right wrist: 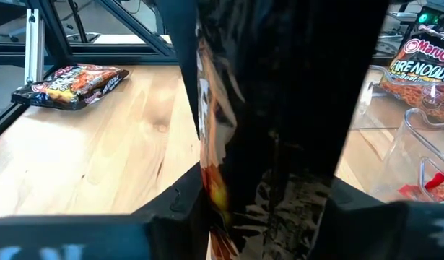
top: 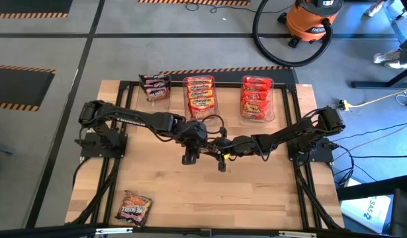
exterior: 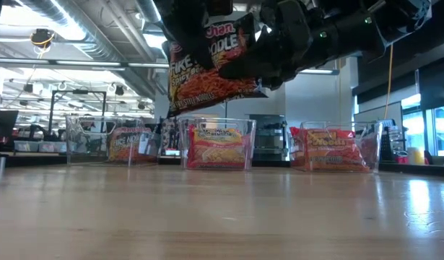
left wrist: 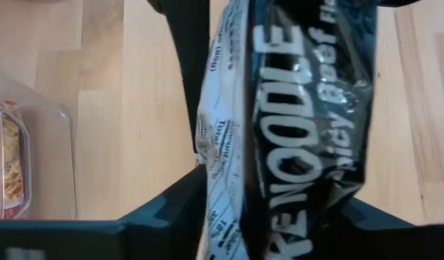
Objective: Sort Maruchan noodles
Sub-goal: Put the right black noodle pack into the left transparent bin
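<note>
Both grippers meet mid-table, raised off the wood, on one dark Fire Noodle packet [exterior: 211, 61]. Your left gripper [left wrist: 279, 130] is clamped on it, fingers either side of the foil; the right gripper [right wrist: 272, 144] looks clamped on the same packet too. So it's a two-handed hold or a handover.

Risks from here:
- If you pull both arms apart while both are clenched, the glossy foil could tear or slip out.
- If both let go, it drops to the bare wood.
- Moving it toward the back row, the dangling packet could clip a tub wall and nudge the tub.

Elsewhere:
- Another dark packet [top: 155, 86] sits at the back left, apparently in a clear tub.
- The middle tub [top: 200, 109] holds orange-yellow packets [top: 199, 94], the right tub [top: 257, 116] red ones [top: 255, 98].
- One loose dark packet [top: 134, 209] lies near the front left corner, well apart from everything.

Surface: pale wooden table [top: 256, 192] on a black frame.
Room: grey floor with hazard tape, orange shop vacuum [top: 312, 20] with black hose behind, yellow cable to the right.
</note>
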Controlling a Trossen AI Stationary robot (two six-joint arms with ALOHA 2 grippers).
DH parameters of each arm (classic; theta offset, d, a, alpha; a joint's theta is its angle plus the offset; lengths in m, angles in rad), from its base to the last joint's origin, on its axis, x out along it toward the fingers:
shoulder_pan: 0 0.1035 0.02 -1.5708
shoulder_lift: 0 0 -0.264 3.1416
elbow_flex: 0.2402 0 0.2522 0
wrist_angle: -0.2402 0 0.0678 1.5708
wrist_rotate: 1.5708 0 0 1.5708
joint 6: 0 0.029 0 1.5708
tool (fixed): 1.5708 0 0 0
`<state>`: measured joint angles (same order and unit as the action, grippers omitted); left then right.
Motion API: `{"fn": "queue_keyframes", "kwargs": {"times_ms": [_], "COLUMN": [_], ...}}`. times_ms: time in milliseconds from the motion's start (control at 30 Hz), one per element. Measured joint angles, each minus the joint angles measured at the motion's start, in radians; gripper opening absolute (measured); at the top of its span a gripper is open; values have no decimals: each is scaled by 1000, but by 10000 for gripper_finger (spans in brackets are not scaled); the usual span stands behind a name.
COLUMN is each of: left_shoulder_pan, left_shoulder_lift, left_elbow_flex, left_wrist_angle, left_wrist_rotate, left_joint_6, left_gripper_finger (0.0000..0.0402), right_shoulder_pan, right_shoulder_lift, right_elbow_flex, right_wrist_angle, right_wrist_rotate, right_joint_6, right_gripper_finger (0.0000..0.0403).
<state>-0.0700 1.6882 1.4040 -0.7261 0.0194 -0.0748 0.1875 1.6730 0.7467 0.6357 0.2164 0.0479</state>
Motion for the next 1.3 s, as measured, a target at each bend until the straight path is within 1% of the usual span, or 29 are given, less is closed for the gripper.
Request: {"fn": "queue_keyframes", "kwargs": {"times_ms": [167,300,467,600,767,933,1033,1100,1200,1300], "left_shoulder_pan": [0,0,0,0,0,25,65,112,215,345], "left_shoulder_lift": [0,0,-6,-38,-105,-192,-256,-310,-381,-433], "left_elbow_flex": [0,0,0,0,0,0,-19,-45,-84,-128], "left_wrist_angle": [0,-1,-28,-98,-202,-341,-410,-414,-433,-439], "left_wrist_rotate": [1,-1,-5,-41,-68,-182,-222,-232,-241,-242], "left_joint_6": [15,30,33,33,33,33,52,78,127,198], "left_gripper_finger": [122,99,93,93,92,92,92,92,92,92], "right_shoulder_pan": [0,1,2,2,4,2,2,2,2,2], "right_shoulder_lift": [0,0,-13,-53,-136,-185,-183,-183,-176,-170], "right_elbow_flex": [0,1,27,41,43,41,42,42,42,42], "right_wrist_angle": [1,3,-33,-97,-172,-206,-211,-211,-218,-208], "right_wrist_rotate": [-1,0,0,-1,-34,-26,-22,-14,-10,-9], "right_joint_6": [1,0,-1,-13,-29,-31,-31,-31,-29,-29], "right_gripper_finger": [145,184,247,278,291,291,291,291,292,292]}}
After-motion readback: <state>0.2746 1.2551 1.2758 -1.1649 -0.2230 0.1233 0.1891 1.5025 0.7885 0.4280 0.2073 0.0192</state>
